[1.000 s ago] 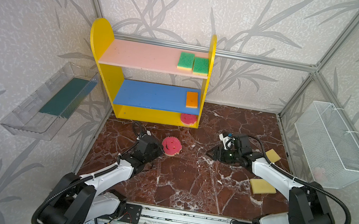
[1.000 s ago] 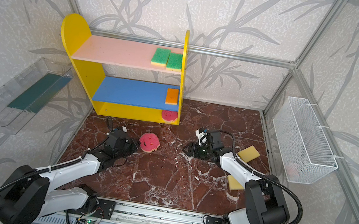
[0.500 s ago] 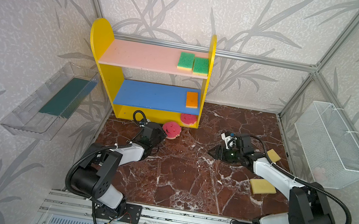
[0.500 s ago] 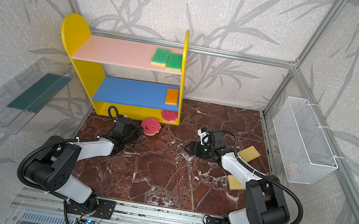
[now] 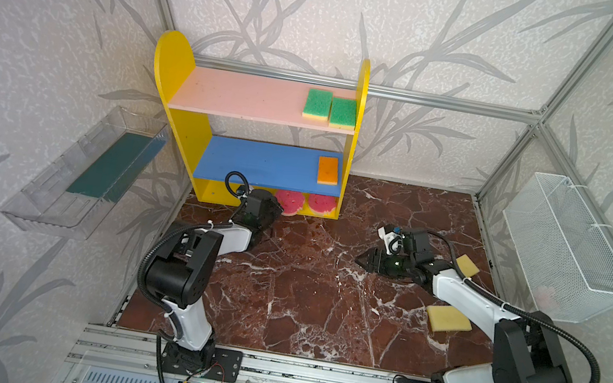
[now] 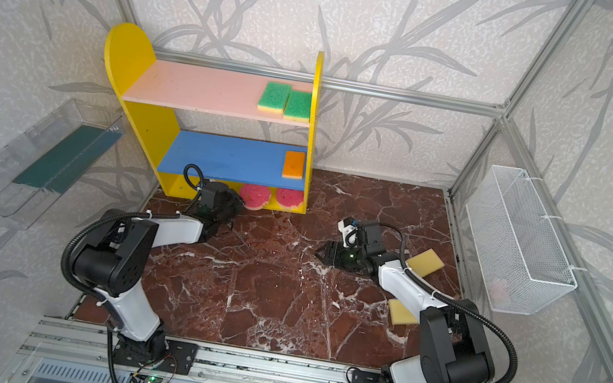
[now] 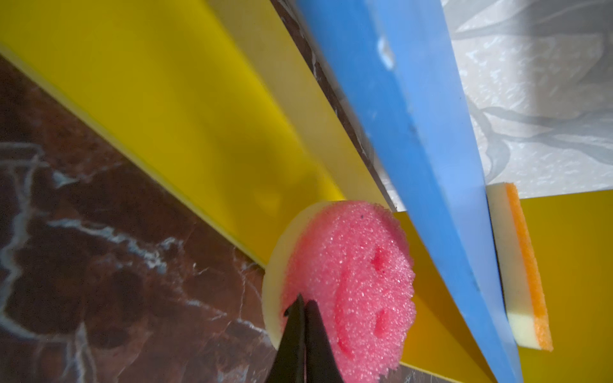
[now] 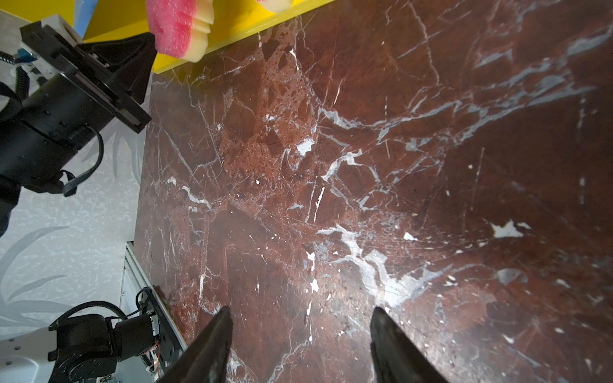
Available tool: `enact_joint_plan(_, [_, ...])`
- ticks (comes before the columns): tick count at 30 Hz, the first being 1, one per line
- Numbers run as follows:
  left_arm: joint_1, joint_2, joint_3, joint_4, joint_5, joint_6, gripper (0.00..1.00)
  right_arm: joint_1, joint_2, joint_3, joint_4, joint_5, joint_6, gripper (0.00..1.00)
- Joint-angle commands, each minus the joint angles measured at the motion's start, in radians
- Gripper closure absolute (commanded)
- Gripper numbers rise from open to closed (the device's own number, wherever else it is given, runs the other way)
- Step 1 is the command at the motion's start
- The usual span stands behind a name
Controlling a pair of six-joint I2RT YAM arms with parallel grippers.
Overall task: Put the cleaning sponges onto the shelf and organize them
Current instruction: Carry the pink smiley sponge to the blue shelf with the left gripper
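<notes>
Left jaws pressed together, pinching the rim of the round pink sponge [image 7: 348, 282]. A second ago you had that pair out over the open desk [image 5: 298, 305]; now it is at the front of the shelf [image 5: 174, 65], sponge carried in with it. The sponge sits at the tips, tilted, partly over the yellow base [image 5: 211, 197] and partly past its front lip; cannot tell whether it bears on the board yet. Just beyond it, away from the left jaws, the second pink sponge [image 5: 321, 203] already lies on the base; you seem to be pairing like with like. Above the tips: orange sponge [image 5: 328, 171] on the blue board; green sponge [image 5: 317, 105] and second green sponge [image 5: 344, 113] side by side on the pink board.

Right jaws spread, holding nothing, low over bare desk, unmoved this past second; behind them a yellow sponge [image 5: 448, 319] and another yellow sponge [image 5: 467, 265] wait on the desk.

Reading: five of seven at the shelf; push this one deeper before you let go, or it may tip off the lip.
</notes>
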Motion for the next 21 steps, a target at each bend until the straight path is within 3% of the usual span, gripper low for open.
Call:
enact_joint_plan(1, [0.003, 0.048, 0.057, 0.014, -0.011, 0.011, 1.00, -0.005, 0.010, 0.009, 0.005, 0.005, -0.019, 0.35])
enact_joint_plan(21, [0.003, 0.214, 0.186, 0.007, 0.015, -0.007, 1.00, -0.007, 0.020, 0.016, -0.001, 0.008, -0.024, 0.35])
